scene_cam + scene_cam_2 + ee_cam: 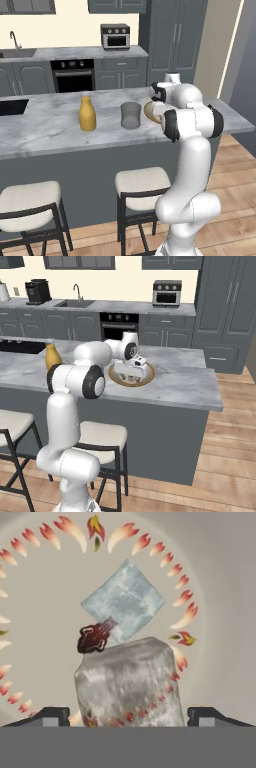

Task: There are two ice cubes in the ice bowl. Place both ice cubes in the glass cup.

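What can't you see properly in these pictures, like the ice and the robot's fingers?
- The ice bowl: left base view, mostly hidden behind the arm.
- The nearer ice cube: hand view, its bottom is cut off at the lower edge.
- The gripper: hand view, just its tips rise beside that cube, with gaps, so a grip can't be confirmed.
- The glass cup: right base view, covered by the arm.

Even, soft rendered light; faint shadows.
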{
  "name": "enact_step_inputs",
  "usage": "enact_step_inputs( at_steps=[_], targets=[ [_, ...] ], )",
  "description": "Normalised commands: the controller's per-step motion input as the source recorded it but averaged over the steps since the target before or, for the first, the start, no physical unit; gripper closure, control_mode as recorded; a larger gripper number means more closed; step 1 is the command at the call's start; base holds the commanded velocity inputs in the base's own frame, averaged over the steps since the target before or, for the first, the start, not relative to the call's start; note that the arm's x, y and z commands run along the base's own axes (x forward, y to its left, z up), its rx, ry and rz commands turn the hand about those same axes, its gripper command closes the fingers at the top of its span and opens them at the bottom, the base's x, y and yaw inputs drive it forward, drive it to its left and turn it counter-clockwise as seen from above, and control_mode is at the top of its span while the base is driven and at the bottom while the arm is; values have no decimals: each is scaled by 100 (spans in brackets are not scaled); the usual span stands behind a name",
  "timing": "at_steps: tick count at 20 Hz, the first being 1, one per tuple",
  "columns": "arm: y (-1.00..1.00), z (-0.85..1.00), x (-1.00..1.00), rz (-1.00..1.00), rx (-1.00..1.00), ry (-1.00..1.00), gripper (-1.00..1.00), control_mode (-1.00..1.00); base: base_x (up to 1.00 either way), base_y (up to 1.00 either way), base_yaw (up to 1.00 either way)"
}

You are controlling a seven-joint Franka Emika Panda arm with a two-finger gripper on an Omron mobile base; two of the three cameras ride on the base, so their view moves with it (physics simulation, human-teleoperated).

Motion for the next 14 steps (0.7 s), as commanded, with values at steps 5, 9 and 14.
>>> enact_step_inputs(
  at_steps=[5, 9, 14],
  targets=[
    [0, 0, 30, -1, -4, -5, 100, -100, 0, 0, 0],
    [0, -5, 30, 0, -2, -3, 100, -100, 0, 0, 0],
    [42, 87, -40, -10, 1, -13, 100, -100, 0, 0, 0]
  ],
)
